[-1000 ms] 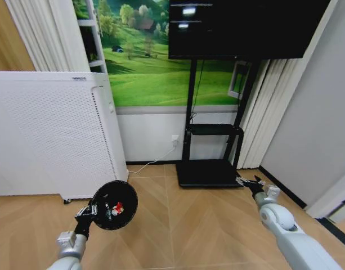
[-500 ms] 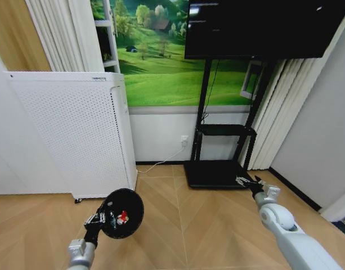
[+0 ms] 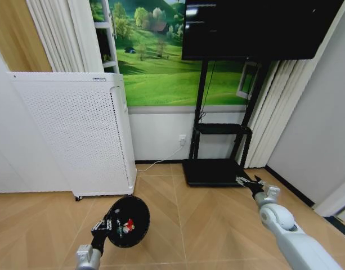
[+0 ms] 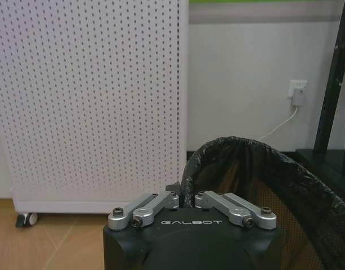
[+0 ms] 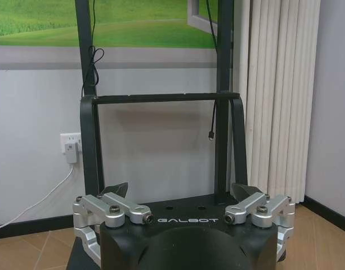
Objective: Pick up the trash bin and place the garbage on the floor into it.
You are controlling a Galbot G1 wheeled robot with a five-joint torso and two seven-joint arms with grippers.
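The trash bin (image 3: pixel 128 220), a small black round wastebasket lined with a black bag, hangs above the wooden floor at the lower left of the head view. My left gripper (image 3: pixel 106 226) is shut on its rim. In the left wrist view the gripper (image 4: pixel 186 198) pinches the bag-covered rim (image 4: pixel 240 147). Inside the bin lies red-and-white garbage (image 3: pixel 127 226). My right gripper (image 3: pixel 245 182) is held out at the right, open and holding nothing; the right wrist view shows its fingers (image 5: pixel 117 190) spread wide.
A white perforated cabinet (image 3: pixel 76 135) on casters stands at the left against the wall. A black TV stand (image 3: pixel 217 169) with its base plate sits ahead, a cable and wall socket (image 3: pixel 183 139) beside it. Bare wooden floor (image 3: pixel 206 225) lies between my arms.
The head camera has shifted, so the whole scene sits a little differently. The left arm and the bin have moved lower and slightly to the right in the view. The right arm holds its pose.
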